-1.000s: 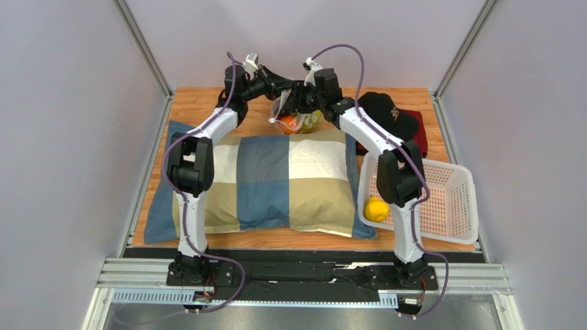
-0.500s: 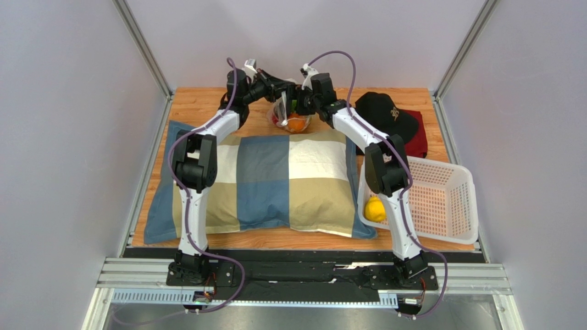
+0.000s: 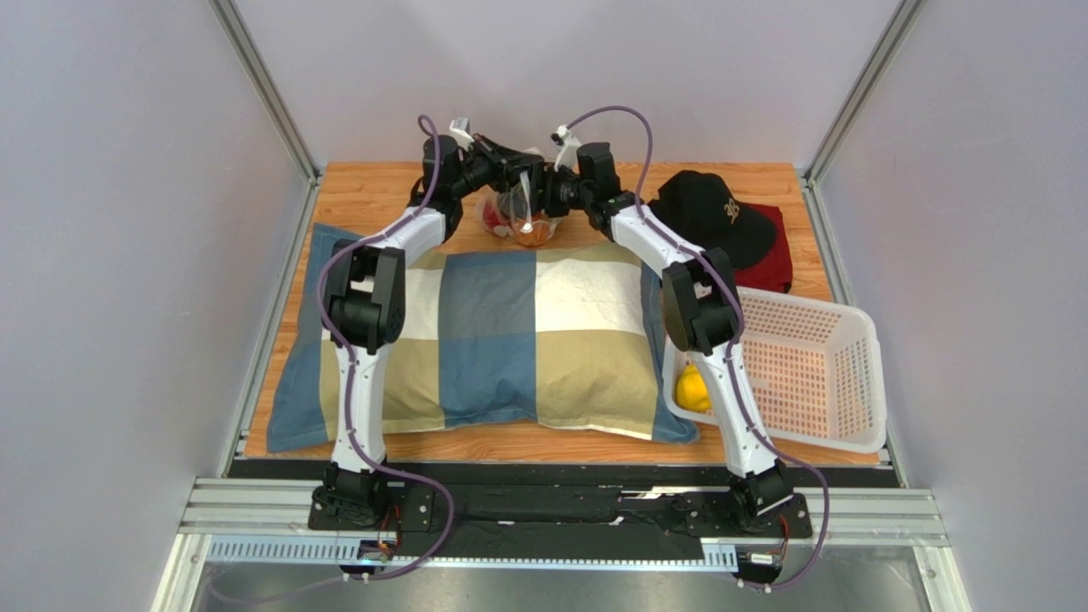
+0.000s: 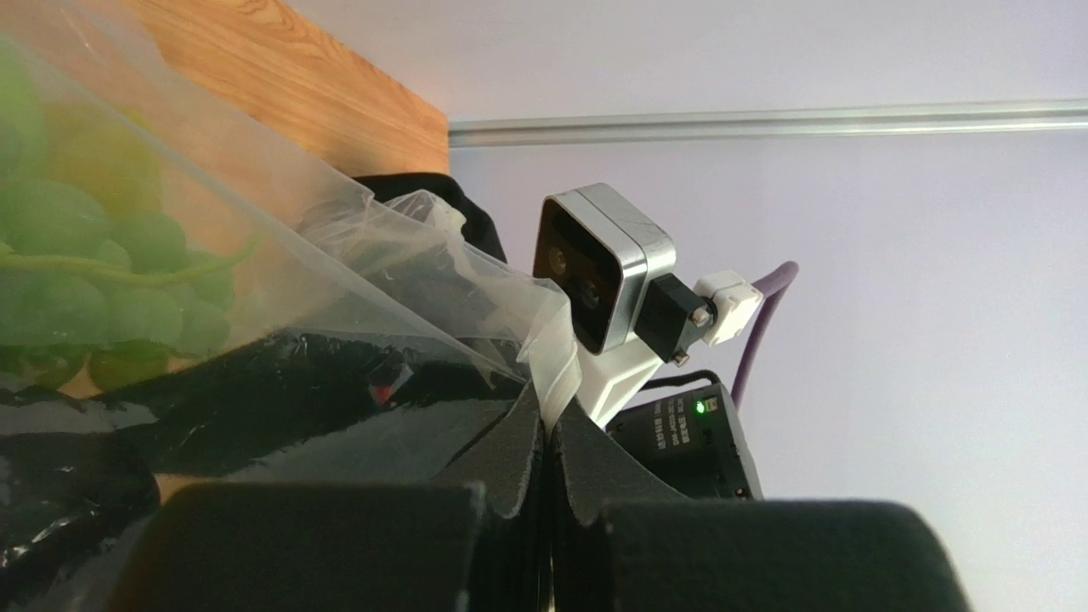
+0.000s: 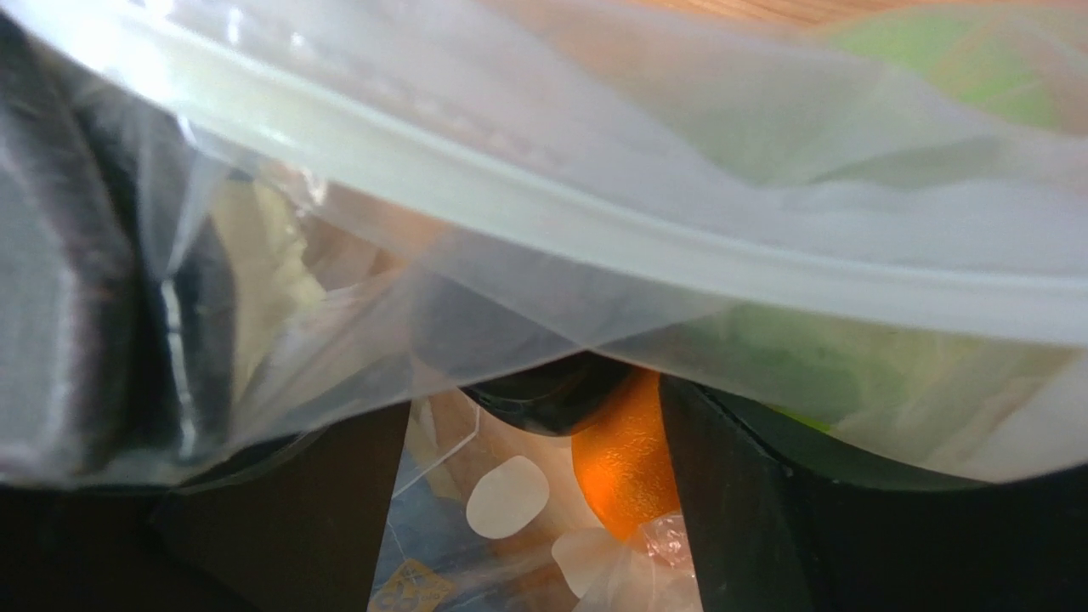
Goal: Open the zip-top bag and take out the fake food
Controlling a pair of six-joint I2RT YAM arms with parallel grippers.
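Left tool (image 4: 549, 427) clamped tight on the zip-top bag (image 3: 521, 214) edge. Bag's held up over far end of bench (image 3: 370, 191), behind the pillow (image 3: 536, 332), fake food (image 5: 626, 459) inside. Right tool (image 5: 530, 434) is spread w/ film draped over it. Lemon (image 3: 691, 389) sits in basket (image 3: 830, 370).

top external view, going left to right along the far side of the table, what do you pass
zip-top bag with the fake food inside, held up between the two arms → black cap → red cloth showing past the cap's right side
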